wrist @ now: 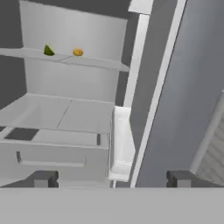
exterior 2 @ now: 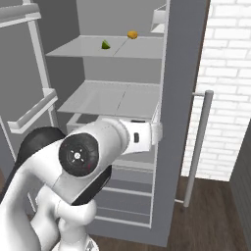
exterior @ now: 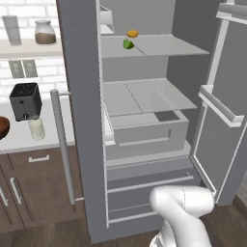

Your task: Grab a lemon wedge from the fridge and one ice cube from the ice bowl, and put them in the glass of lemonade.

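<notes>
Your end effector (wrist: pixel 111 179) stands wide open with nothing between its fingertips, aimed into the fridge (exterior: pixel 144 120) at the level of the lower compartments. You have the fridge standing open on both sides, its right door (exterior: pixel 222 106) swung out and its left door (exterior: pixel 79 116) edge-on with the long silver handle (exterior: pixel 61 144) beside it. To the left of that door you can see the counter (exterior: pixel 24 137), which carries the black toaster (exterior: pixel 25 100), the glass of lemonade (exterior: pixel 36 128) just in front of it, and the ice bowl (exterior: pixel 2 126) at the frame's edge. Look to the upper fridge shelf (exterior: pixel 159 46): the lemon wedge (exterior: pixel 132 34) lies there, with a small green piece (exterior: pixel 128 44) just beside it.
</notes>
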